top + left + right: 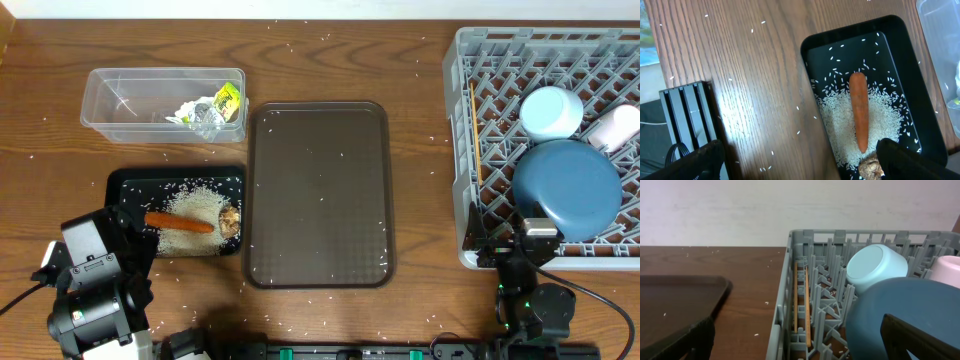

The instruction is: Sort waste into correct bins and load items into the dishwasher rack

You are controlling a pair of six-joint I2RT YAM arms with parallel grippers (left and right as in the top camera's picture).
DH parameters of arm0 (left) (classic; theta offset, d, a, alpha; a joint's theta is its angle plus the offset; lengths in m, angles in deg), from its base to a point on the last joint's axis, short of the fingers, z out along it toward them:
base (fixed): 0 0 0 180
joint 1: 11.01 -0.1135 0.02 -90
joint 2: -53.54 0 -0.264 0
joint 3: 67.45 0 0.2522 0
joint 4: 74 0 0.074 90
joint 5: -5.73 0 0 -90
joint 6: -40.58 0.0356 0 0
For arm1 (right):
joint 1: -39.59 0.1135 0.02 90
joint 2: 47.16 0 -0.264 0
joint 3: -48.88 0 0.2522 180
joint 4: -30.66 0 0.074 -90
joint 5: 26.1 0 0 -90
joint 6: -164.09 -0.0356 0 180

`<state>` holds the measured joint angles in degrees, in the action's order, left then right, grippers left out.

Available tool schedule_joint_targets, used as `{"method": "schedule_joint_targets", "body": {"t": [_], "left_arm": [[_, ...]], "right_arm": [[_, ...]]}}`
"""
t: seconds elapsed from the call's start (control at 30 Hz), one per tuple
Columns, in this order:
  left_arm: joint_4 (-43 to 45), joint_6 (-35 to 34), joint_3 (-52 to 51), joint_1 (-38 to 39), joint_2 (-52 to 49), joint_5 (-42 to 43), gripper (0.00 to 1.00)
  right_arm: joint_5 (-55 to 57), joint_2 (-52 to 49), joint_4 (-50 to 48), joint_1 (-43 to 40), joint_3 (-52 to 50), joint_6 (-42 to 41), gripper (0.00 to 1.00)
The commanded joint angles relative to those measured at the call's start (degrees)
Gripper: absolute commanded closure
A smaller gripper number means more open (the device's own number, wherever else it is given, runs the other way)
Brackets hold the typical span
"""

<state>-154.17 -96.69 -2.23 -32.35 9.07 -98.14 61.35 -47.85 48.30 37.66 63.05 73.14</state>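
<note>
Nearly done: orange carrot (178,222) sits on white rice grains (192,204) in shallow black rectangular tray (116,192) near left, snack wrappers (226,100) in clear plastic tub (110,98) beyond, dark-blue round plate (566,190) and wooden chopsticks (474,130) in grey lattice rack (457,110) right; left tool (800,167), right tool (800,345) wide, empty; stray rice litters table (420,150).

Furniture: one brown wood-grain table (40,120), its top filling the overhead view, grain running left to right. Walls: a plain off-white wall (740,210) rises just behind the table's far edge, matt and faintly mottled. Light: even and diffuse, with a soft sheen on the wood. Beyond the table's edge in the left wrist view lies a blurred blue-green patch (647,35), unidentifiable.
</note>
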Motion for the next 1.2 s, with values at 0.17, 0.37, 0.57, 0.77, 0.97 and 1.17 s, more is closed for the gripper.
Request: {"method": "schedule_joint_targets", "body": {"t": [0.17, 0.37, 0.57, 0.77, 0.97, 1.17], "left_arm": [[-0.20, 0.74, 0.83, -0.28, -0.02, -0.50, 0.02], [-0.20, 0.74, 0.79, -0.24, 0.17, -0.50, 0.02], [0.11, 0.74, 0.72, -0.24, 1.27, -1.51, 0.02], [-0.37, 0.74, 0.72, -0.22, 2.91, -2.36, 0.02], [-0.90, 0.74, -1.22, 1.88, 5.49, -0.17, 0.02], [-0.59, 0.76, -3.76, 7.63, 9.64, 2.99, 0.02]], "right_arm": [[0.83, 0.42, 0.28, -0.35, -0.09, 0.81, 0.01], [0.83, 0.42, 0.26, -0.35, -0.09, 0.81, 0.01], [0.83, 0.42, 0.28, -0.35, -0.09, 0.81, 0.01], [0.83, 0.42, 0.28, -0.35, -0.09, 0.83, 0.01], [0.83, 0.39, 0.26, -0.35, -0.09, 0.81, 0.01], [0.83, 0.42, 0.26, -0.35, -0.09, 0.81, 0.01]]}}
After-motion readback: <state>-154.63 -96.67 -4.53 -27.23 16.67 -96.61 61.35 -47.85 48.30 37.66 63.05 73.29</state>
